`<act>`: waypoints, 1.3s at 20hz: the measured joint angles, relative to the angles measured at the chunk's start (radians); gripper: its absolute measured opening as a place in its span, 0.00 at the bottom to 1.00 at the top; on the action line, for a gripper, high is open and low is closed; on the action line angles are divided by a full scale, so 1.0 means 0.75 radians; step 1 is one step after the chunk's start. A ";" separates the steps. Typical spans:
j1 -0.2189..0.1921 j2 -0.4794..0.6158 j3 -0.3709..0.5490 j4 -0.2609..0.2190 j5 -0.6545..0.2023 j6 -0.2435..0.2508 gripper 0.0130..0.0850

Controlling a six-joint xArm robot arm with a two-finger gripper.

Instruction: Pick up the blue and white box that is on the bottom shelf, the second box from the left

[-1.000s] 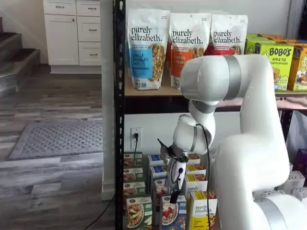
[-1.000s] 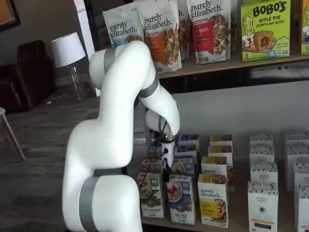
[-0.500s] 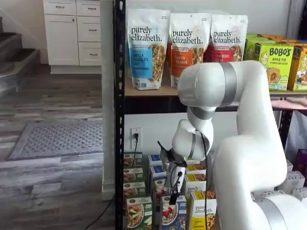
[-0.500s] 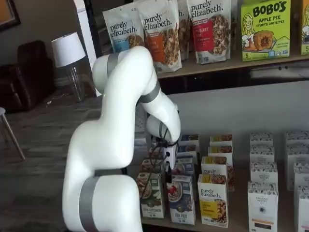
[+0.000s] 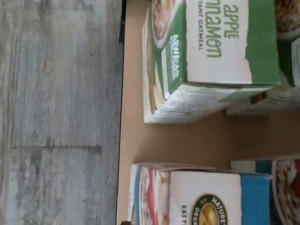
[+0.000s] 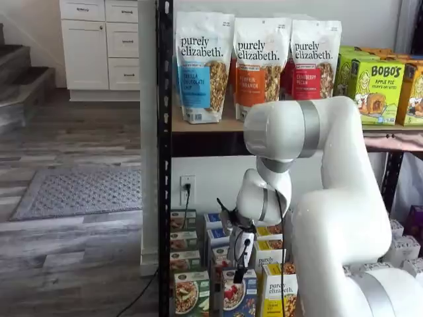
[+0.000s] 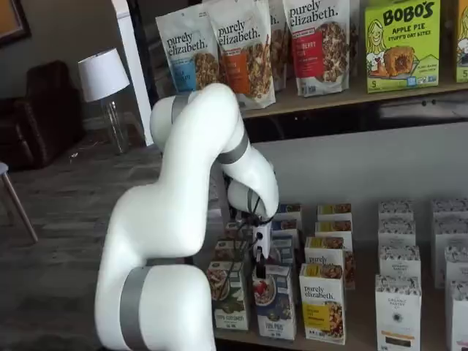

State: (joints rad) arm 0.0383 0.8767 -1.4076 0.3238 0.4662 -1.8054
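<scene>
The blue and white box stands at the front of the bottom shelf, between a green-and-white box and a yellow-and-white box. It also shows in a shelf view. My gripper hangs just above the blue box's top, its black fingers pointing down. In a shelf view the fingers show side-on with no plain gap. The wrist view looks down on the blue and white box's top and the green-and-white box, with the tan shelf board between them.
More rows of the same boxes stand behind the front ones. White boxes fill the shelf's right part. Big granola bags sit on the tier above. A black rack post stands left of the boxes. My white arm fills the foreground.
My arm's upper joint has swung a little lower and toward the shelf. The gripper has stayed over the front blue box, shifting only slightly.
</scene>
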 joint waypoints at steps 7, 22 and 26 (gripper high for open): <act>-0.009 0.082 -0.091 -0.066 0.010 0.050 1.00; -0.022 0.190 -0.201 -0.229 0.087 0.178 1.00; -0.022 0.202 -0.208 -0.242 0.087 0.189 1.00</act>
State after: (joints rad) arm 0.0221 1.0286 -1.5638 0.1422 0.5311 -1.6639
